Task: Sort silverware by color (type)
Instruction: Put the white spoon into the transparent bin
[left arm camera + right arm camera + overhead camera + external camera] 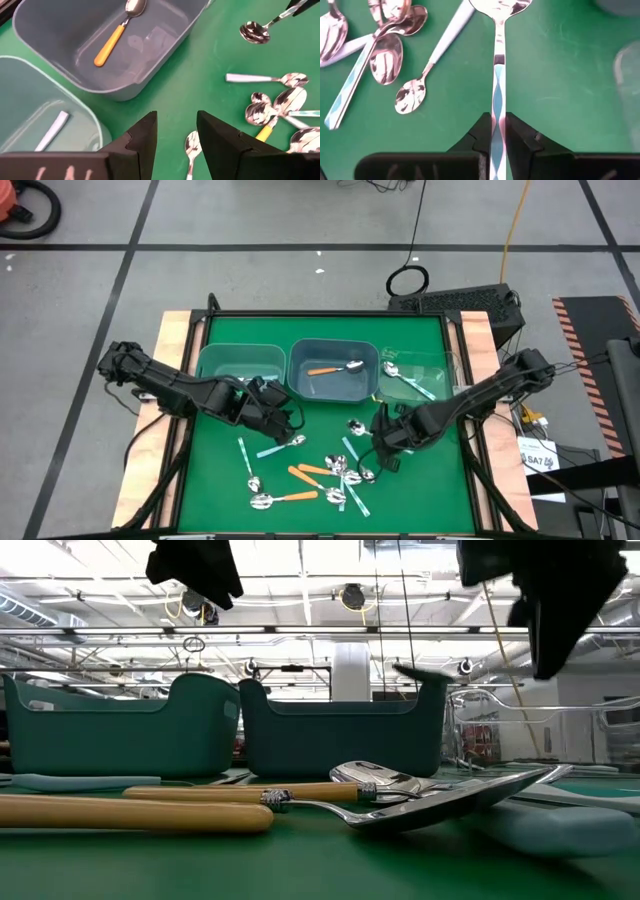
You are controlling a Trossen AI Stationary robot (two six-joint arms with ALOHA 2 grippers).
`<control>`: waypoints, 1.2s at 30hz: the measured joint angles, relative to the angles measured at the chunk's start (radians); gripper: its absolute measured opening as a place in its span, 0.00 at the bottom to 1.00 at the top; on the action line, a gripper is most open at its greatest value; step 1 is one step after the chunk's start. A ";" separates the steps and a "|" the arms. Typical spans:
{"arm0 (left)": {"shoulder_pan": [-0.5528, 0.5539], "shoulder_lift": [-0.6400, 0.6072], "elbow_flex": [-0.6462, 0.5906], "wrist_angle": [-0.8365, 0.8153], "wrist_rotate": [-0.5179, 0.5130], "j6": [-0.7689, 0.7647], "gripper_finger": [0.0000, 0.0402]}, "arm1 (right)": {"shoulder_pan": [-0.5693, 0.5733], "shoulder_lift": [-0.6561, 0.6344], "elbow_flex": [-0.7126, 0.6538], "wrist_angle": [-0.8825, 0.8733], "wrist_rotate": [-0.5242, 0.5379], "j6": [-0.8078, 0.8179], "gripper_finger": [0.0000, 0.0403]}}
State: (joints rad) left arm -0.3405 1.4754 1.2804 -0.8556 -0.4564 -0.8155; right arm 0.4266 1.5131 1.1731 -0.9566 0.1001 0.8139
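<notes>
Two dark robot arms work over a green table mat point(220, 470) strewn with small metal-bowled spoons. The right gripper point(498, 131) has its fingers pinched narrowly on the handle of a spoon with a teal-and-white patterned handle point(498, 75), its shiny bowl pointing away from the wrist above the mat, just right of the loose pile in the overhead view. The left gripper point(176, 131) hovers with its fingers parted and nothing between them, near the front edge of the middle blue-grey rectangular plastic bin point(300, 360), above a light-blue-handled spoon point(281, 446) lying on the mat. An orange-handled spoon point(333, 368) rests inside that middle bin. The translucent teal bin on the left point(215, 358) holds one pale-handled piece point(52, 131), seen from the left wrist; a clear bin on the right point(445, 365) holds a light-handled spoon point(408, 380). The remaining silverware lies in a loose cluster point(335, 472) on the mat between the arms and toward the table's front edge: three orange-handled spoons point(312, 471), several light blue and teal-handled ones, some bowls overlapping. From table height, a yellowish-orange handle point(130, 812) and a spoon bowl point(440, 805) fill the foreground in front of the bins.
</notes>
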 joint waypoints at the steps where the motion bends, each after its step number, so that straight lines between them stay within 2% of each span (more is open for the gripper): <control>1: 0.000 0.000 0.000 0.002 0.000 -0.005 0.36 | -0.004 -0.003 0.016 -0.027 0.000 -0.020 0.07; 7: 0.000 0.000 0.000 0.000 0.000 -0.009 0.36 | -0.046 -0.052 0.053 -0.127 0.021 -0.096 0.07; 19: 0.001 0.000 0.000 -0.007 0.000 -0.001 0.36 | -0.184 -0.194 0.053 -0.207 0.087 -0.188 0.07; 32: 0.003 0.000 0.000 -0.008 0.000 0.001 0.36 | -0.388 -0.286 0.052 -0.292 0.083 -0.374 0.07; 36: 0.003 0.000 0.000 -0.008 0.001 -0.004 0.36 | -0.430 -0.335 0.010 -0.302 0.083 -0.394 0.07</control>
State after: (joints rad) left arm -0.3378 1.4754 1.2802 -0.8635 -0.4557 -0.8194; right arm -0.0037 1.1777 1.1826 -1.2583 0.1833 0.4202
